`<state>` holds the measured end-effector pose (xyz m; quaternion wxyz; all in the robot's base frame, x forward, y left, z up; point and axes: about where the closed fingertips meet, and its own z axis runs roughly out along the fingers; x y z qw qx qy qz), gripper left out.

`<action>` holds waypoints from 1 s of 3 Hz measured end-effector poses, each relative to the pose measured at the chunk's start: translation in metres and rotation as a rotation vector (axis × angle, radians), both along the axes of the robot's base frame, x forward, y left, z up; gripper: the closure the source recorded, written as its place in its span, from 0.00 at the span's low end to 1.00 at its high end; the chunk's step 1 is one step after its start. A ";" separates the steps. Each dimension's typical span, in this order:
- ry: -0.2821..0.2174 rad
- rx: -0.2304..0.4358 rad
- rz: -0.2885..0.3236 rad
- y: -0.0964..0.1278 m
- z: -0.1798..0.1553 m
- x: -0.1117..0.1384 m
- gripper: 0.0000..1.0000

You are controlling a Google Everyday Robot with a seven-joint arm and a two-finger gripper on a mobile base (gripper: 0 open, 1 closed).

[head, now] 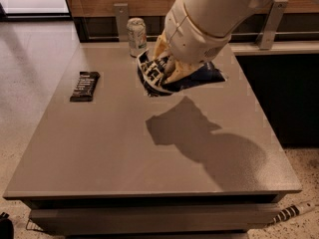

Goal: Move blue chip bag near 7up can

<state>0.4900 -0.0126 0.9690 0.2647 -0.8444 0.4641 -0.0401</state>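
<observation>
The blue chip bag is dark blue with white lettering. It hangs in the air above the grey table, held by my gripper, which is shut on its upper part. The bag casts a shadow on the tabletop below it. The 7up can is a white-silver can standing upright at the far edge of the table, just left of and behind the bag. The bag's left end is close to the can but apart from it. My white arm comes in from the upper right.
A flat black bar with white print lies on the left side of the table. A wooden wall with metal posts runs behind the table. A striped cable lies on the floor at the lower right.
</observation>
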 end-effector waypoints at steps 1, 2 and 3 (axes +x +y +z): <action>-0.124 0.015 -0.033 -0.018 0.022 0.036 1.00; -0.214 0.048 -0.061 -0.028 0.035 0.073 1.00; -0.261 0.087 -0.073 -0.034 0.042 0.120 1.00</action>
